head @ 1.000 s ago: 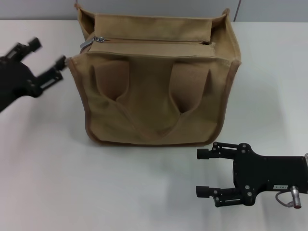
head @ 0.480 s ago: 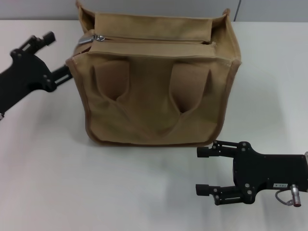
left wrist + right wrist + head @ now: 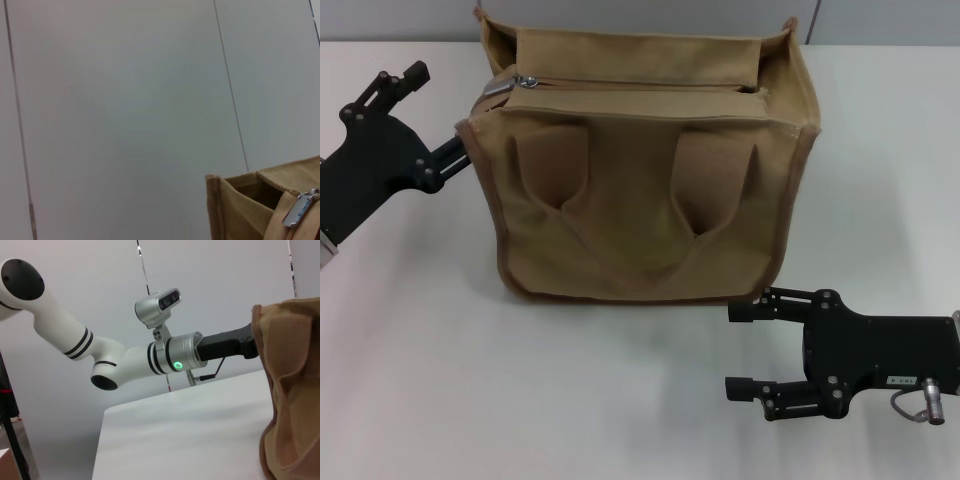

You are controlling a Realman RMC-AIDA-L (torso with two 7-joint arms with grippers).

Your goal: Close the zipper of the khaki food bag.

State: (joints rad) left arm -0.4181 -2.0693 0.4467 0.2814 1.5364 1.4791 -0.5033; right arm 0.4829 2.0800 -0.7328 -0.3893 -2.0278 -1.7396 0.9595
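Note:
The khaki food bag [image 3: 640, 190] stands upright on the white table, its two loop handles facing me. The zipper [image 3: 640, 88] runs across its top panel, with the silver slider and pull tab [image 3: 505, 84] at the left end. The pull tab also shows in the left wrist view [image 3: 300, 210]. My left gripper [image 3: 430, 115] is open, level with the bag's upper left corner, one finger close to the bag's side. My right gripper [image 3: 745, 350] is open and rests low on the table in front of the bag's right bottom corner.
The white table [image 3: 520, 400] extends around the bag. A grey panelled wall [image 3: 125, 100] rises behind. In the right wrist view the white left arm [image 3: 100, 355] reaches to the bag's edge [image 3: 295, 390].
My left gripper has moved right toward the bag's upper left corner. The right gripper and the bag have stayed in place.

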